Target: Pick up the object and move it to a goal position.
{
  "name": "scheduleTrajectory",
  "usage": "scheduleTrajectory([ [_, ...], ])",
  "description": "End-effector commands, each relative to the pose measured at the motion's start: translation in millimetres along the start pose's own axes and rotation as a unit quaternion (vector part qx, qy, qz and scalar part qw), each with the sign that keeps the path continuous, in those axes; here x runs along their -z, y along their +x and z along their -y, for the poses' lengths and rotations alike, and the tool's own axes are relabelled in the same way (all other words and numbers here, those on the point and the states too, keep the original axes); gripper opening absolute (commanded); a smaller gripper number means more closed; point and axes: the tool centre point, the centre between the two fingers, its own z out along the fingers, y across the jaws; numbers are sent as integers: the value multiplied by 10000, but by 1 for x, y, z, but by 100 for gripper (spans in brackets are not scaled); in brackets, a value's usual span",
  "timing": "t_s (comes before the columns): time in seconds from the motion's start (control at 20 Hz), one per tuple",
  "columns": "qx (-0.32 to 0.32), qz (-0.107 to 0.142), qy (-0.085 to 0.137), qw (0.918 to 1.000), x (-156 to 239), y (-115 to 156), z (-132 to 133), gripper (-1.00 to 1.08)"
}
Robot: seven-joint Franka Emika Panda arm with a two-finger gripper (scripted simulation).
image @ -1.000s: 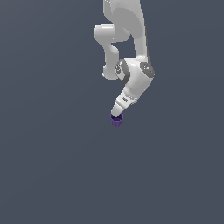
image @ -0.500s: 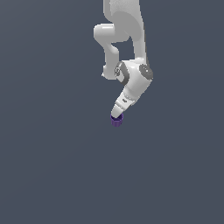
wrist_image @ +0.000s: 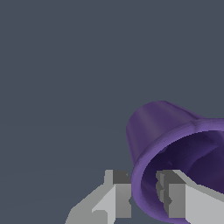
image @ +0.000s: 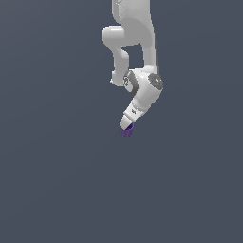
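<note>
Hand point(wrist_image: 144, 192) pinches rim of purple cup point(wrist_image: 162, 127), one finger inside. Thin wall grip; risk: cup pivots, slips during transport.

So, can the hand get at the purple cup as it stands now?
Probably yes. In the wrist view the hand is already at the purple cup: one finger sits outside the rim and the other inside, straddling the wall. Nothing else is in the way. Whether the grip is firm, I cannot tell.
</note>
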Motion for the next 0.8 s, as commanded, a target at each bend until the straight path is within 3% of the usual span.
scheduleTrajectory([
  [0.0, -1, 5, 5, 10000, -1, 0, 0, -100],
  [0.75, 2, -3, -2, 10000, 17, -11, -5, -100],
])
